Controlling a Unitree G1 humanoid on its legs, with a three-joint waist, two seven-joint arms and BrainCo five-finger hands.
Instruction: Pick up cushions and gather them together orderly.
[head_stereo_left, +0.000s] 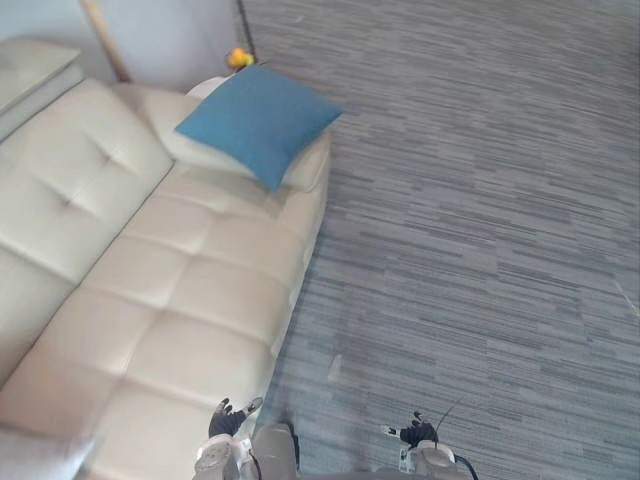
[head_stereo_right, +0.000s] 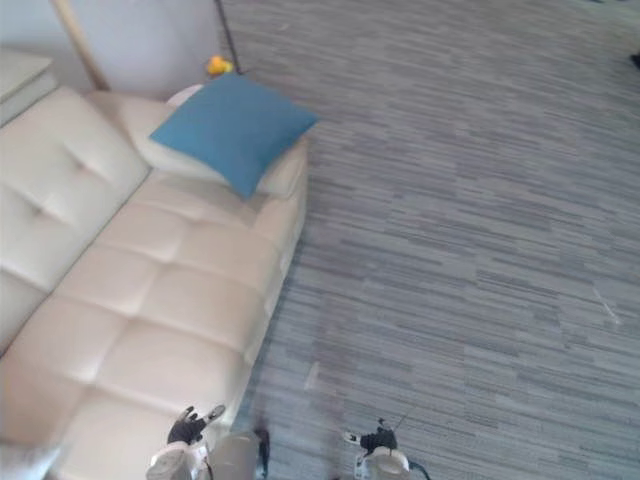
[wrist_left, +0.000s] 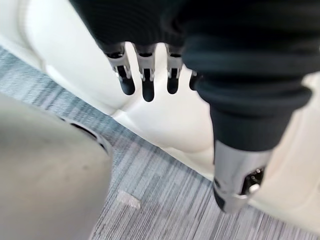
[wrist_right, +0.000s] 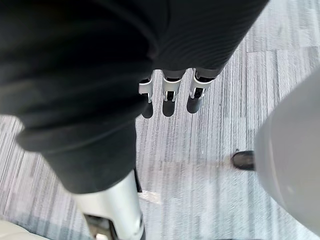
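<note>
Nearest to my camera, at the bottom edge of the head views, the left hand (head_stereo_left: 228, 418) hangs over the front corner of the sofa (head_stereo_left: 190, 290). In its wrist view I read the fingers (wrist_left: 146, 82) as straight, side by side with narrow gaps, thumb apart, holding nothing. The cream sofa front lies just past them.

To its right, the right hand (head_stereo_left: 415, 433) hangs over the grey striped carpet (head_stereo_left: 480, 200). Its fingers (wrist_right: 169, 100) are likewise straight and slightly parted, holding nothing.

Scene, left to right:
1. The sofa is cream and tufted. It runs from the lower left up toward the wall.
2. The blue cushion (head_stereo_left: 258, 120) lies at the sofa's far end, tilted against the padded armrest, one corner pointing down toward the seat. It is well apart from both hands.
3. Just behind the cushion sits a small yellow-orange object (head_stereo_left: 238, 58); I cannot tell what it is.
4. A pale scrap (head_stereo_left: 335, 368) lies on the carpet near the sofa's front.
</note>
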